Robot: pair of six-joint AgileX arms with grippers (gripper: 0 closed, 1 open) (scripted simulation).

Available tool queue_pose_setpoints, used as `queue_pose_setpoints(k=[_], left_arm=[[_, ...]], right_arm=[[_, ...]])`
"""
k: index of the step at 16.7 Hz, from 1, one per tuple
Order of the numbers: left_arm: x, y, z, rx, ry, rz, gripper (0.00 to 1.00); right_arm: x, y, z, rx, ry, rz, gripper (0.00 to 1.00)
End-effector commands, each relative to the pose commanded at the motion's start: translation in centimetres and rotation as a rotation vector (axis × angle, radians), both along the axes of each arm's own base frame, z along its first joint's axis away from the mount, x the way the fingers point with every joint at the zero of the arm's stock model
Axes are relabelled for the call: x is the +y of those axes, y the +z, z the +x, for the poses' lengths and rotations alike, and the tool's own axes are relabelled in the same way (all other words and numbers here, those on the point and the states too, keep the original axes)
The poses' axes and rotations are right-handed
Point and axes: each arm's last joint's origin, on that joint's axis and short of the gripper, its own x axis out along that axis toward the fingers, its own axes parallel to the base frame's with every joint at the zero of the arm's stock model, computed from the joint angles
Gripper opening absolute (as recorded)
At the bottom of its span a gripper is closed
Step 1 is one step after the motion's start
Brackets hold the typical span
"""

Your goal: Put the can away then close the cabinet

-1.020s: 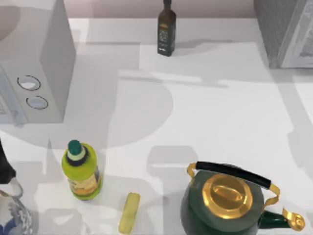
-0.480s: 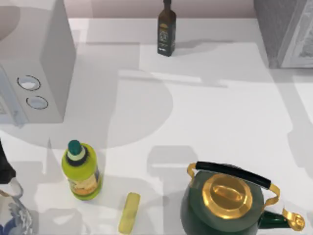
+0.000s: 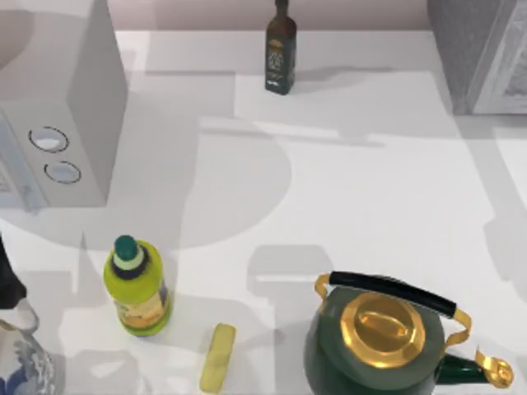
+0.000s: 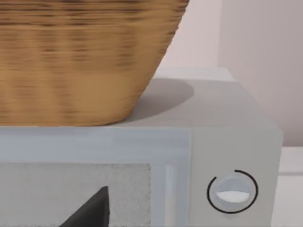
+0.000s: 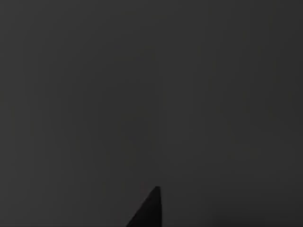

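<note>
The can is out of view. The grey cabinet (image 3: 465, 53) stands at the table's far right corner, and its pale door panel (image 3: 506, 70) slants along the picture's edge. In the left wrist view a dark part of my left gripper (image 4: 90, 213) faces the front of a white microwave (image 4: 227, 156). A dark piece of my left arm (image 3: 8, 280) sits at the left edge of the top view. The right wrist view is dark.
The microwave (image 3: 58, 123) fills the far left, with a wicker basket (image 4: 80, 56) on top. A dark glass bottle (image 3: 281, 53) stands at the back. Near the front are a yellow-green bottle (image 3: 138, 288), a yellow bar (image 3: 218, 358), a green kettle (image 3: 387, 337) and a blue-white vase (image 3: 20, 366).
</note>
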Motion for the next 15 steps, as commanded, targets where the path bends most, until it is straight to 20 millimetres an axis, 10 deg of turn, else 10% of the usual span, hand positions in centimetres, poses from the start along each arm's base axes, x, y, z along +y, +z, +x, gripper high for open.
queue_pose_setpoints(k=[15], left_arm=[[0.0,0.0,0.0,0.0,0.0,0.0,1.0]], right_arm=[[0.2,1.1,-1.8,-0.025,0.034,-0.018,1.0]])
